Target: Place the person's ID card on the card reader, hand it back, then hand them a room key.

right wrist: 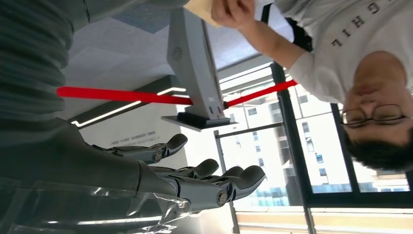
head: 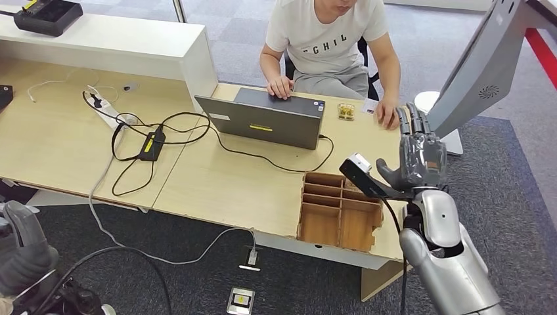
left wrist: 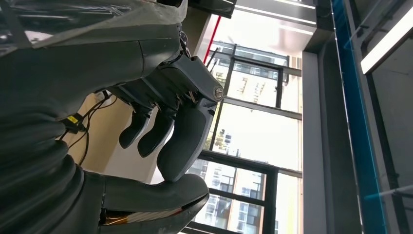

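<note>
**Right hand raised toward the card at the tabletop's far edge**

The right hand point(head: 419, 154) is held above the tabletop point(head: 217, 177), fingers spread and empty; the right wrist view confirms that nothing is grasped. It is raised near the person's hand point(head: 389, 117), which rests on the far edge of the tabletop. Just beside that hand a small pale card point(head: 370, 105) is seen lying flat; it is judged to be the ID card, though its face is too small to be read. The left hand point(head: 23, 252) is held well above the level of the tabletop, its fingers curled in around nothing, as shown in the left wrist view.

The card is judged to be light, thin, stiff and smooth. Lying flat, it offers no edge for the fingers to get under, so a pick from above is likely to slip. A transfer from the person's hand would be easier: the card should be taken at a short edge, pinched between the thumb and a finger, with only light pressure, since it can bend or shoot out sideways if squeezed hard.

A dark device point(head: 49, 14) stands on the white counter point(head: 118, 42) far to the left; whether it is the card reader cannot be told. A divided cardboard tray point(head: 339, 213) sits near the right arm; no room key can be made out in it. A laptop point(head: 266, 119) stands between the tray and the person.
</note>
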Controlling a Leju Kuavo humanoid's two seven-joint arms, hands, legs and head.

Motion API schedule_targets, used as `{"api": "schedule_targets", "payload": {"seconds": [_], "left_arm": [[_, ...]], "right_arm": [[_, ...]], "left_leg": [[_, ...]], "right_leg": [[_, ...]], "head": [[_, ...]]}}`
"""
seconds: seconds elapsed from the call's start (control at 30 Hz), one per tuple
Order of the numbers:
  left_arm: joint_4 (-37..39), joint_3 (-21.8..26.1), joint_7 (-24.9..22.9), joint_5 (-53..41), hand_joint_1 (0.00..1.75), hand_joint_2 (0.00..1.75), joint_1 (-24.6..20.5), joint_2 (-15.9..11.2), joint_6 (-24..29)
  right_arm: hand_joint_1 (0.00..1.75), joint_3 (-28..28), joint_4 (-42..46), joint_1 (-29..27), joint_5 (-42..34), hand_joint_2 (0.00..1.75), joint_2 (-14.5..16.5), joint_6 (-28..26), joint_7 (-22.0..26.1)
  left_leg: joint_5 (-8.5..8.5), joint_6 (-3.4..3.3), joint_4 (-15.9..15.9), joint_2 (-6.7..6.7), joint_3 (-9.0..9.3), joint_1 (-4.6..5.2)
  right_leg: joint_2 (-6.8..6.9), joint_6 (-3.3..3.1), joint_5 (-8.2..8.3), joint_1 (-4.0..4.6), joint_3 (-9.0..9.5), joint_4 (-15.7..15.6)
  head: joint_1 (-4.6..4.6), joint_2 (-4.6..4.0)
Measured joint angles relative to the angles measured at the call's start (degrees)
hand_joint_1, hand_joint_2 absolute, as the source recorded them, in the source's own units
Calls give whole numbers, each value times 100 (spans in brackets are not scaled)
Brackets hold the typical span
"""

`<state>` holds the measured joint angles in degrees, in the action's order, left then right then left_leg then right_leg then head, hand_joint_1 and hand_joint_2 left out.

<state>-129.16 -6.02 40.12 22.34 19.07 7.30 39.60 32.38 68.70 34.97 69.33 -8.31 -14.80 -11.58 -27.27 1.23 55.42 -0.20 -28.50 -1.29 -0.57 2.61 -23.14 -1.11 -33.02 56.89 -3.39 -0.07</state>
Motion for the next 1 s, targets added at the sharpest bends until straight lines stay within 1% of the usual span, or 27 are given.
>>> {"api": "schedule_targets", "payload": {"seconds": [0.13,0.27,0.37,0.47,0.6,0.83,1.0], "left_arm": [[-28,35,1,-80,149,175,40,36,6],[-103,68,1,-144,150,175,153,87,16],[-146,99,1,-146,150,175,221,109,16],[-158,124,1,-112,150,175,255,111,16],[-158,150,1,-52,151,175,260,109,16],[-157,153,1,25,154,175,219,103,16],[-156,156,1,72,158,175,189,103,15]], "right_arm": [[0,58,519,-253,-484,175,139,459,332],[0,200,698,-303,-1075,175,275,1106,574],[0,328,706,-224,-1397,175,332,1498,622],[0,467,656,-129,-1599,175,347,1698,601],[0,655,527,-41,-1599,175,347,1668,442],[0,833,164,171,-1129,175,295,1149,-16],[0,860,-154,314,-866,175,203,977,-143]], "left_leg": [[0,0,-1,0,-5,-1],[0,0,-2,0,-7,-1],[0,0,-1,0,-8,0],[1,1,-1,-1,-7,0],[2,1,-1,-2,-5,0],[2,1,0,-2,-4,0],[1,1,0,-2,-4,1]], "right_leg": [[0,-1,-1,0,0,0],[0,-1,-1,0,0,0],[2,0,-1,0,0,0],[3,0,0,0,0,0],[3,0,0,0,0,0],[3,0,0,0,-2,0],[3,0,0,-1,-2,0]], "head": [[1,0],[1,0],[1,0],[1,0],[1,0],[2,0],[1,0]]}}
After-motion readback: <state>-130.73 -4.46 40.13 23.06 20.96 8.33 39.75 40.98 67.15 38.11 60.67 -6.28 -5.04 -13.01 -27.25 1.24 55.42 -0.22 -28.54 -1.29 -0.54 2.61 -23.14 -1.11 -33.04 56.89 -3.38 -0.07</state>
